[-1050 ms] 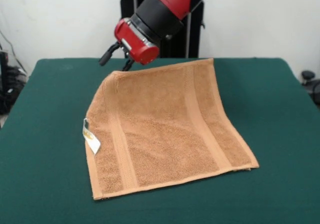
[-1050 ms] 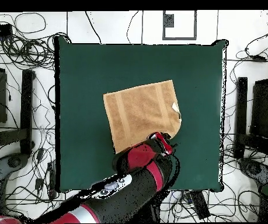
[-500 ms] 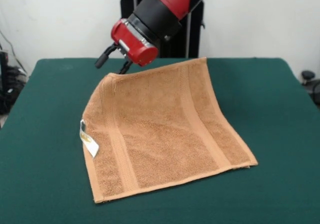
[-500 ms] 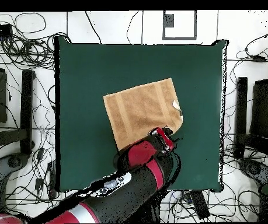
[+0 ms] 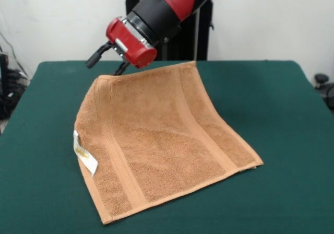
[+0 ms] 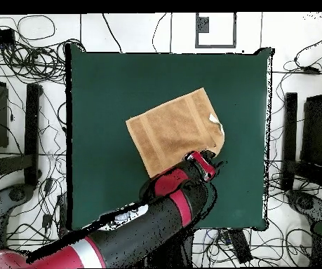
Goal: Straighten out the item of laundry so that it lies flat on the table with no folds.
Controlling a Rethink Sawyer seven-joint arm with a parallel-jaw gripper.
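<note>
The item of laundry (image 5: 156,140), an orange-tan towel with woven bands and a white tag (image 5: 83,153), lies on the green table (image 5: 292,114). Its near part rests flat, while its far left corner is raised off the cloth, so the towel slopes up toward it. My gripper (image 5: 107,69) is open at that raised corner, with the red wrist just above. In the overhead view the towel (image 6: 174,129) sits a little right of the table's (image 6: 107,91) middle, turned at an angle. There the gripper (image 6: 212,155) is at its lower right corner, and the arm hides the edge beside it.
Cables (image 6: 30,42) and black stands (image 6: 34,126) surround the table on the floor. Dark equipment (image 6: 318,133) stands beyond the right edge. Bare green cloth lies on every side of the towel, widest toward the overhead view's left.
The gripper has moved left in the front view, taking the raised corner with it. The towel has slid and turned slightly on the table, and its tag edge has shifted left.
</note>
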